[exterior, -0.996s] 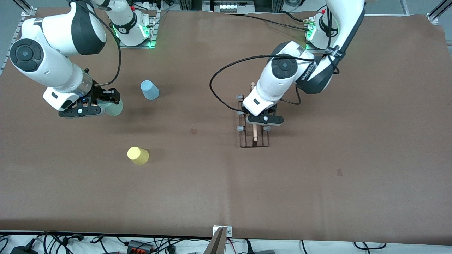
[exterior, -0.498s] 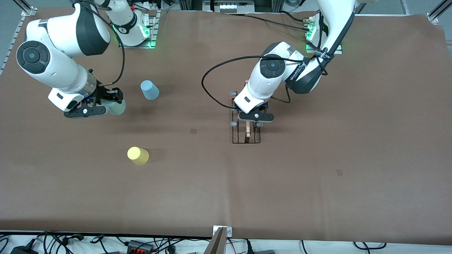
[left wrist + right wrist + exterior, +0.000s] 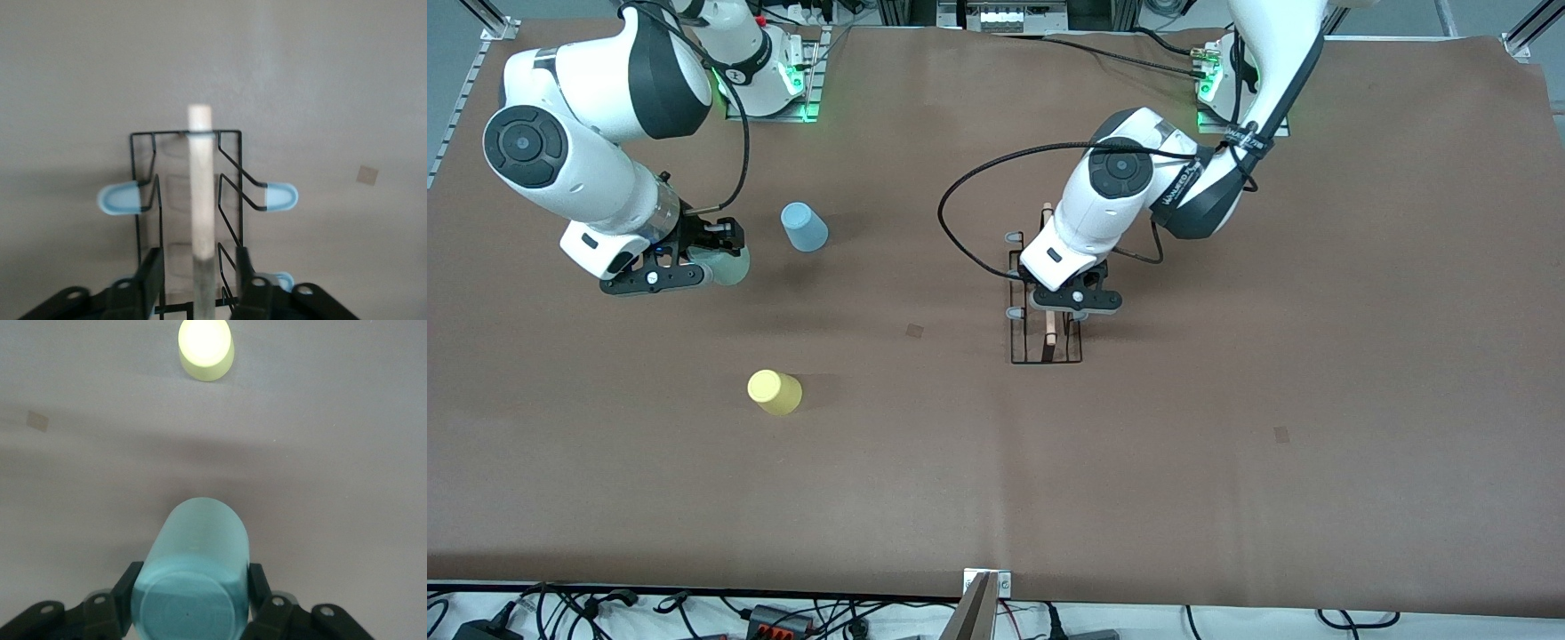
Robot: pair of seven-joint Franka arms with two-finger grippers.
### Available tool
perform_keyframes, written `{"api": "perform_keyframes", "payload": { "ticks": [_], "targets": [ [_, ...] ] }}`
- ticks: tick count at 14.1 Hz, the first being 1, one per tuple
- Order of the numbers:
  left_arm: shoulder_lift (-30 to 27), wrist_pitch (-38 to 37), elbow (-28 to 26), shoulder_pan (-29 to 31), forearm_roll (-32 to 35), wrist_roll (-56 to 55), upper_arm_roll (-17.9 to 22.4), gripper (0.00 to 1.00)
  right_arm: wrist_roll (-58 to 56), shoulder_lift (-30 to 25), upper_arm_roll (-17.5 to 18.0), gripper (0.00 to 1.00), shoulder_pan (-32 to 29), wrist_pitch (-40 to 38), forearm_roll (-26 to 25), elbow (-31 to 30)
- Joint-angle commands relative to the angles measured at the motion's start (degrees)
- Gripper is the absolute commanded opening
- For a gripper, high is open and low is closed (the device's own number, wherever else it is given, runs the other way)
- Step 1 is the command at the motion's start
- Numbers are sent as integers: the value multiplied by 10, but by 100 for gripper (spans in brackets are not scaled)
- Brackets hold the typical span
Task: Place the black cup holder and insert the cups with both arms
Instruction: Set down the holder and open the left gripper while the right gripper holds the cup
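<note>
- The yellow cup [image 3: 775, 392] stands nearest to the front camera, and the blue cup [image 3: 804, 227] farther; I must not knock either one.
- My right gripper [image 3: 694, 267] is clamped on the pale green cup [image 3: 725, 267]; it can slip out.
- The black cup holder [image 3: 1046, 307] rests on the table [image 3: 1227, 356]; the left gripper [image 3: 1069, 307] has its fingers [image 3: 151, 277] apart at both sides of the wooden rod [image 3: 202, 193], so catching it while rising may tip the holder.

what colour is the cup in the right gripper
Pale green small plastic cup, clearest in the right wrist view.
</note>
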Motion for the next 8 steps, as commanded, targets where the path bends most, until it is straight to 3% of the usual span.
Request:
{"api": "perform_keyframes", "payload": {
  "ticks": [1,5,8],
  "targets": [
    [-59,-79,10,30,11,1,2,100,70,-4,-1,2,39,-8,23,6],
    [-106,-155,13,120,11,132,2,100,252,1,-2,2,152,7,33,36],
    [-134,-184,13,202,11,221,2,100,415,52,1,2,238,24,34,105]
  ]
}}
